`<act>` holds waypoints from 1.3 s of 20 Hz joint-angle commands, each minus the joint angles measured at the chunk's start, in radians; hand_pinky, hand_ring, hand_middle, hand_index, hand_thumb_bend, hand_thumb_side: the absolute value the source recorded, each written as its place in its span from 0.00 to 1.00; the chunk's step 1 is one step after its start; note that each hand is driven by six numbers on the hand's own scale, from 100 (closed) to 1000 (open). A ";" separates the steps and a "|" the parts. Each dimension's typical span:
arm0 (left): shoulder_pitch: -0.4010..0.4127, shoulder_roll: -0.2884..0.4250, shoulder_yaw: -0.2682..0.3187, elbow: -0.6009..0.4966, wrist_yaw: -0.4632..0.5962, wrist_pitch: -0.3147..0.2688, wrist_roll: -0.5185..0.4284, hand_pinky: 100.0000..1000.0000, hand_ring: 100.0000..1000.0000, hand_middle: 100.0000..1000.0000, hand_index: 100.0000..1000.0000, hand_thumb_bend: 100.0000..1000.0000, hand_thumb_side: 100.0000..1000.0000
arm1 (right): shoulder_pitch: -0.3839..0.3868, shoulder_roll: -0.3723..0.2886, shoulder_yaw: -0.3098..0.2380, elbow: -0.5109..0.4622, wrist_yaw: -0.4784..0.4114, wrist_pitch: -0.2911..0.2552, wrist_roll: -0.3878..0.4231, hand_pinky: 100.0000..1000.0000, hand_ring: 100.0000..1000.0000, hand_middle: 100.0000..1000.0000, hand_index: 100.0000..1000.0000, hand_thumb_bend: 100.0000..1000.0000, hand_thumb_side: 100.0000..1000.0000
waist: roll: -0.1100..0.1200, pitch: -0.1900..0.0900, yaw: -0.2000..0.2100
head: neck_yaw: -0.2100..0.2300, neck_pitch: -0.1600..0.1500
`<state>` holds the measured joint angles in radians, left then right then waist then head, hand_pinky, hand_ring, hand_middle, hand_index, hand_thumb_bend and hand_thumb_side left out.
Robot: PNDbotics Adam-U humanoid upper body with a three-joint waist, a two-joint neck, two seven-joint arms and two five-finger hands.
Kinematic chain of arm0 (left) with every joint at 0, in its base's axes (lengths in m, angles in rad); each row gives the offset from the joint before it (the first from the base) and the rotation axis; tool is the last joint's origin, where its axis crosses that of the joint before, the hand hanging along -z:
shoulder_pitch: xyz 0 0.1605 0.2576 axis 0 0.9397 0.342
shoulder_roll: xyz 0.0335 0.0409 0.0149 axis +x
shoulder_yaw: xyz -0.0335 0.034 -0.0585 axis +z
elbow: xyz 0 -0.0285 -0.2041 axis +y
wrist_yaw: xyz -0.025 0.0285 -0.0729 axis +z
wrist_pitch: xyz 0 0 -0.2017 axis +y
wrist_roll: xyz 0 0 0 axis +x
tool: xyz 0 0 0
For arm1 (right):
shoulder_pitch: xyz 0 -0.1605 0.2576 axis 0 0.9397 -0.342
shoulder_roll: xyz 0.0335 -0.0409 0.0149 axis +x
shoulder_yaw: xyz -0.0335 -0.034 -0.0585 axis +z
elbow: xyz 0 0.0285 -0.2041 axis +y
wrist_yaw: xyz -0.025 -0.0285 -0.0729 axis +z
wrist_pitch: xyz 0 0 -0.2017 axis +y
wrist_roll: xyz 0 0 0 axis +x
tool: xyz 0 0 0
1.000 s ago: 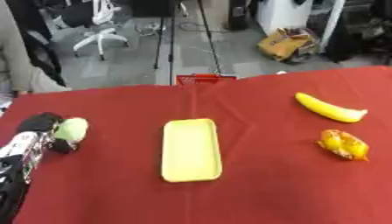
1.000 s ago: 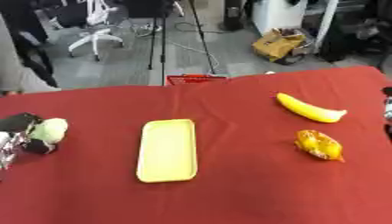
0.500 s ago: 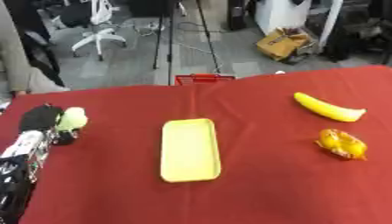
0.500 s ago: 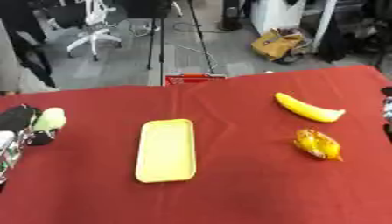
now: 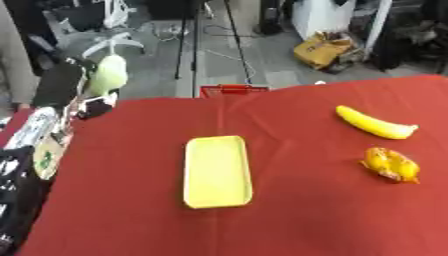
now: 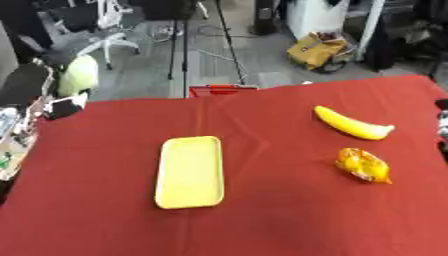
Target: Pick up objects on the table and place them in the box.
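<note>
My left hand [image 5: 61, 85] is raised at the far left, above the table's far left corner, its fingers curled round a pale green rounded fruit [image 5: 107, 75]. In the middle of the red tablecloth lies a shallow yellow tray [image 5: 216, 170] with nothing in it. Over on the right are a yellow banana [image 5: 374, 123] and, just in front of it, a crumpled orange-yellow packet [image 5: 391, 165]. Only a dark and silver sliver of my right hand [image 6: 443, 124] shows at the right edge of the right eye view.
A small red frame [image 5: 233, 90] stands just past the table's far edge. My left arm [image 5: 26, 165] runs along the left edge of the table. Beyond the table are office chairs, stands and a brown bag on the floor.
My left hand has lifted the green fruit off the cloth and carried it up and farther away. Tray, banana and packet have stayed where they were.
</note>
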<state>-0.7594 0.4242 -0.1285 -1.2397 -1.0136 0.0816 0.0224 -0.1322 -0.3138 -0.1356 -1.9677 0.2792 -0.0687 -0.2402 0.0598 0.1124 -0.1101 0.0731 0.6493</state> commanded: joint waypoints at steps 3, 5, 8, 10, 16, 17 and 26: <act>-0.064 -0.034 -0.123 -0.080 0.032 -0.104 -0.152 0.60 0.46 0.36 0.46 0.26 0.33 | -0.014 -0.016 0.001 -0.006 -0.006 -0.004 0.007 0.59 0.64 0.76 0.84 0.00 0.63 | 0.001 -0.013 -0.008 | 0.010 -0.004; -0.070 -0.046 -0.157 -0.080 0.030 -0.133 -0.196 0.62 0.48 0.37 0.47 0.26 0.33 | -0.015 -0.016 0.002 -0.006 -0.007 -0.005 0.008 0.59 0.64 0.76 0.84 0.00 0.63 | 0.002 -0.013 -0.012 | 0.010 -0.004; -0.066 -0.052 -0.211 -0.056 0.022 -0.185 -0.273 0.63 0.48 0.37 0.47 0.26 0.34 | -0.017 -0.016 0.003 -0.005 -0.008 -0.004 0.009 0.59 0.64 0.76 0.84 0.00 0.63 | 0.006 -0.015 -0.019 | 0.006 -0.004; -0.057 -0.048 -0.231 -0.039 0.012 -0.209 -0.309 0.65 0.49 0.37 0.47 0.26 0.34 | -0.017 -0.016 0.002 -0.004 -0.008 -0.004 0.009 0.59 0.64 0.76 0.84 0.00 0.63 | 0.008 -0.016 -0.021 | 0.003 -0.006; -0.030 -0.041 -0.251 -0.011 -0.015 -0.242 -0.353 0.66 0.50 0.37 0.47 0.28 0.34 | -0.017 -0.016 0.000 -0.004 -0.008 -0.004 0.006 0.59 0.64 0.76 0.84 0.00 0.63 | 0.009 -0.016 -0.020 | 0.000 -0.007; -0.025 -0.042 -0.254 -0.003 -0.019 -0.246 -0.356 0.66 0.50 0.37 0.48 0.31 0.34 | -0.018 -0.015 0.001 -0.004 -0.008 -0.004 0.007 0.59 0.64 0.76 0.84 0.00 0.63 | 0.009 -0.015 -0.019 | 0.000 -0.008; -0.003 -0.074 -0.269 0.060 -0.079 -0.289 -0.325 0.66 0.50 0.38 0.48 0.41 0.37 | -0.019 -0.014 0.001 -0.004 -0.007 -0.005 0.008 0.59 0.64 0.76 0.84 0.00 0.63 | 0.008 -0.012 -0.017 | -0.002 -0.010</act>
<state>-0.7473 0.3445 -0.3986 -1.1720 -1.0829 -0.1996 -0.3108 -0.1407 -0.3138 -0.1335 -1.9621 0.2780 -0.0733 -0.2338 0.0600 0.1115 -0.1284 0.0742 0.6491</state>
